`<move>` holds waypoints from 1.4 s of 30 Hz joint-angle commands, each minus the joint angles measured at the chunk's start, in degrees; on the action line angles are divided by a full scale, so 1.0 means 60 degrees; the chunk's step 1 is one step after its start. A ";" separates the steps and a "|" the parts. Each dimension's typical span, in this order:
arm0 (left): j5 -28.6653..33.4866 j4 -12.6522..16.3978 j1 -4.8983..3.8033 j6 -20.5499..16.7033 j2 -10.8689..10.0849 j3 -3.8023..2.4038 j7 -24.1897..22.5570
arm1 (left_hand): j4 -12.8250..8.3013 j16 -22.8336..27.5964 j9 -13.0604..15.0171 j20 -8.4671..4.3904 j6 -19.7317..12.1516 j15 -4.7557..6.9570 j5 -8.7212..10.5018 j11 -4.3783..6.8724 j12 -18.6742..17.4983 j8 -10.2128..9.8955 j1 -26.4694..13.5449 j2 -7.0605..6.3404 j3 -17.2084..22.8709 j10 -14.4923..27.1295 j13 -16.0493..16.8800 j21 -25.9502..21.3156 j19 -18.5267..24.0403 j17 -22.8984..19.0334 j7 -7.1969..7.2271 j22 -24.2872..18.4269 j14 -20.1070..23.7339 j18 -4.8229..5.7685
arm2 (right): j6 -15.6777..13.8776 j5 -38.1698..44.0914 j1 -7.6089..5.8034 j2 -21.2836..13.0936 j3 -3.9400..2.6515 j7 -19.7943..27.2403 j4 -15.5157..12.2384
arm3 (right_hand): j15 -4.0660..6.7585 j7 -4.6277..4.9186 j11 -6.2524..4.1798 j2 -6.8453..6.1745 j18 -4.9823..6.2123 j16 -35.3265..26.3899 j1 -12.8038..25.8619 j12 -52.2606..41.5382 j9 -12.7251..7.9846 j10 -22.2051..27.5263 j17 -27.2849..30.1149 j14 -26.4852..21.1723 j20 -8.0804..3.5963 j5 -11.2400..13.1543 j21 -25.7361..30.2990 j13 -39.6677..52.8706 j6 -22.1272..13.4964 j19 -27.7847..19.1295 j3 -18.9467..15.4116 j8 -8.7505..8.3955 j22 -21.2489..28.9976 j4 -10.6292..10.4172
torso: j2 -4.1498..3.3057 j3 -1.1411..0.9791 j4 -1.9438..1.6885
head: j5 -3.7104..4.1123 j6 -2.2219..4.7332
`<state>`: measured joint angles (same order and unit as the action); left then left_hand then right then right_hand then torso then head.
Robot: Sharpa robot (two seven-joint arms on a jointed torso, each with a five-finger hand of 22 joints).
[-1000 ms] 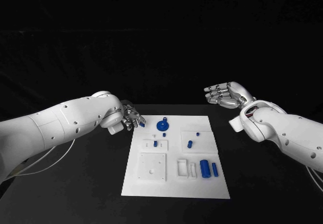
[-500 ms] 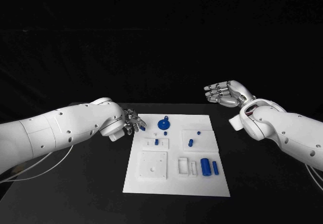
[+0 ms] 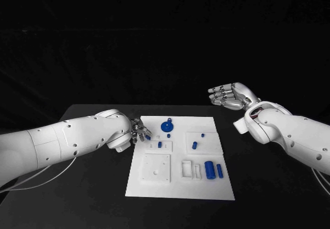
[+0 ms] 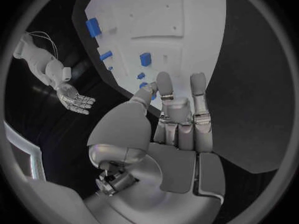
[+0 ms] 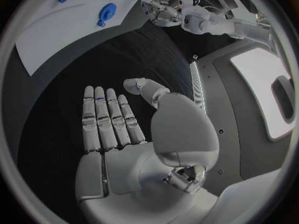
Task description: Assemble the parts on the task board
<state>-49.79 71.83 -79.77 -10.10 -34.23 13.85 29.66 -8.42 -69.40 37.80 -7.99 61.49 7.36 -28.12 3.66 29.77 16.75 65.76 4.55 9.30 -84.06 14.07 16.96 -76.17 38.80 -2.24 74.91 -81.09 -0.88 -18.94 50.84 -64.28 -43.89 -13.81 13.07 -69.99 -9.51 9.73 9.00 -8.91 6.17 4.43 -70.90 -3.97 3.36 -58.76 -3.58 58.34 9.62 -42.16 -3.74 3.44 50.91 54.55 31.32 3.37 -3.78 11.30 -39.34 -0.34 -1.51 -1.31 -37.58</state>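
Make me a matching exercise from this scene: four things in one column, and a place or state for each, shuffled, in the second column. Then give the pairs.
1. silver left hand
2. silver right hand
3. round blue disc part
4. large blue cylinder part

A. near end of the white task board
B. raised beyond the board's far right corner, open
C. far end of the board
D. at the board's left edge, holding a small blue part

Pairs: 1-D, 2-B, 3-C, 4-A

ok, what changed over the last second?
The left hand has moved in from the task board's left edge, over its upper left part, nearer the round blue part; it holds a small blue part. The right hand stayed raised and open, and the other parts stayed put.
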 commanded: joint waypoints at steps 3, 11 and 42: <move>-0.0410 0.0074 0.0066 -0.0259 0.0075 0.0002 -0.0147 | -0.0188 -0.0025 0.1620 0.0027 0.0595 0.0001 -0.0060 0.0059 0.0054 -0.0008 0.0083 0.0050 0.0236 -0.0470 -0.0009 0.0037 -0.0069 0.0013 0.0506 0.0187 -0.0093 -0.0076 | 0.0075 -0.0013 0.0021 -0.0007 -0.0006 0.0062 -0.0026 | -0.0010 -0.0015 0.0015 0.0030 0.0119 -0.0035 -0.0001 0.0015 -0.0014 0.0055 0.0014 -0.0054 0.0001 -0.0033 -0.0011 -0.0014 -0.0056 -0.0054 -0.0010 -0.0017 0.0010 0.0028 | -0.0006 -0.0008 0.0007 | 0.0015 -0.0017; -0.0628 0.0216 0.0120 -0.0087 0.0099 0.0006 -0.0169 | -0.0190 -0.0016 0.1610 0.0033 0.0599 0.0000 -0.0063 0.0056 0.0060 -0.0020 0.0086 0.0061 0.0246 -0.0469 -0.0024 0.0052 -0.0066 0.0015 0.0503 0.0185 -0.0090 -0.0087 | 0.0078 -0.0013 0.0047 -0.0006 -0.0006 0.0063 -0.0020 | -0.0012 -0.0019 0.0014 0.0040 0.0119 -0.0034 0.0003 0.0016 -0.0014 0.0058 0.0014 -0.0056 0.0004 -0.0029 -0.0010 -0.0014 -0.0051 -0.0056 0.0003 -0.0017 0.0011 0.0028 | -0.0007 -0.0006 -0.0015 | 0.0028 -0.0041; -0.1167 0.0135 0.0331 0.0206 0.0161 0.0005 -0.0081 | -0.0217 0.0001 0.1605 0.0039 0.0605 -0.0003 -0.0099 0.0055 0.0066 -0.0033 0.0079 0.0057 0.0265 -0.0470 -0.0052 0.0081 -0.0056 0.0032 0.0499 0.0181 -0.0096 -0.0098 | 0.0166 -0.0009 0.0069 0.0007 -0.0006 0.0048 0.0016 | -0.0012 -0.0023 0.0017 0.0040 0.0118 -0.0037 0.0007 0.0017 -0.0015 0.0065 0.0014 -0.0063 0.0006 -0.0025 -0.0009 -0.0015 -0.0054 -0.0061 0.0020 -0.0018 0.0011 0.0040 | -0.0006 -0.0005 -0.0015 | 0.0081 -0.0027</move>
<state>-56.11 72.59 -77.83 -9.96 -33.35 13.91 29.35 -8.46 -69.40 38.92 -7.99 61.70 7.53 -28.33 3.65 30.00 16.36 65.90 4.68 9.27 -84.07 13.80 17.14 -76.16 39.02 -2.45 74.93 -81.31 -0.88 -18.77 50.78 -63.90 -43.88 -13.81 13.03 -69.88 -9.51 9.72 9.01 -8.91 6.17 4.43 -70.90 -3.97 3.36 -58.77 -3.58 58.34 9.62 -42.16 -3.74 3.44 50.92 54.55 31.32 3.37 -3.79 11.31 -39.37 -0.37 -1.60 -0.74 -37.76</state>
